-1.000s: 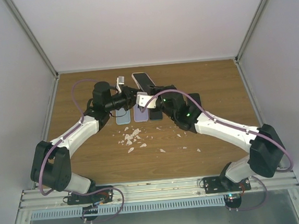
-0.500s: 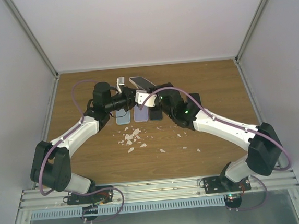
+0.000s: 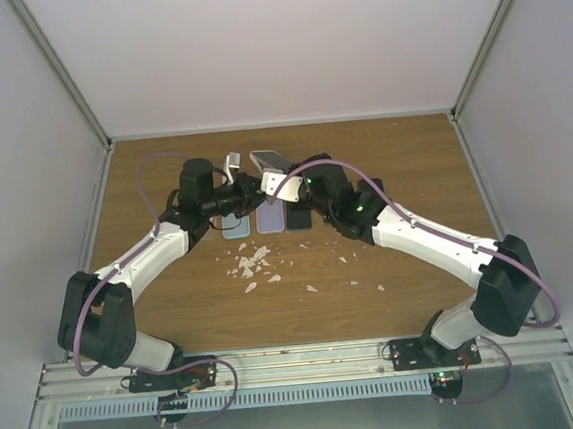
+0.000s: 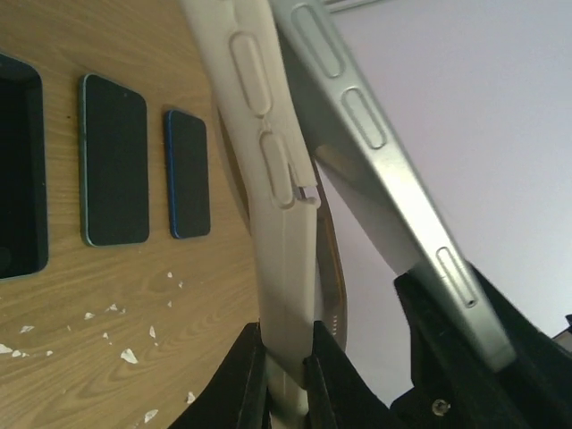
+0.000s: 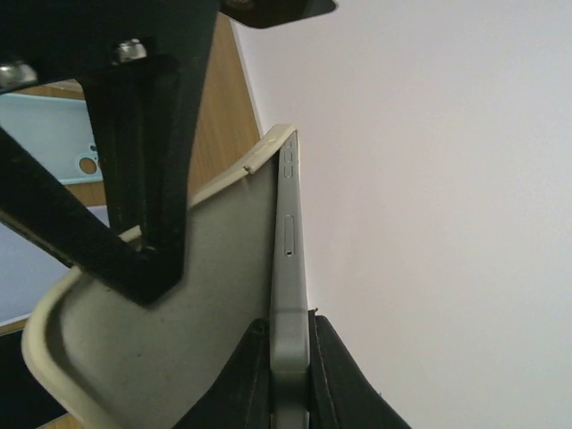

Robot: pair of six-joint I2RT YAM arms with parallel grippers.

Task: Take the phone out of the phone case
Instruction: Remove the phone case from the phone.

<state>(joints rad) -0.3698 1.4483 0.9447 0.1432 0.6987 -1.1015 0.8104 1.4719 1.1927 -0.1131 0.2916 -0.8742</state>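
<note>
A plain, matte cream phone case (image 4: pixel 281 259) sits against a phone (image 4: pixel 384 179) with a silver-grey metal edge. The table (image 3: pixel 175 315) is warm brown wood with a fine grain, speckled with small white flakes (image 3: pixel 251 266). On it are a teal-rimmed phone (image 4: pixel 114 161), a blue-rimmed phone (image 4: pixel 188 174) and a navy-rimmed phone (image 4: pixel 18 170), all with black screens. The left arm (image 3: pixel 150 255) and right arm (image 3: pixel 435 250) are white with black joints, each trailing a purple cable (image 3: pixel 148 176). A green light (image 3: pixel 360 207) glows on the right arm. The enclosure walls (image 3: pixel 282 44) are pale grey-white.
</note>
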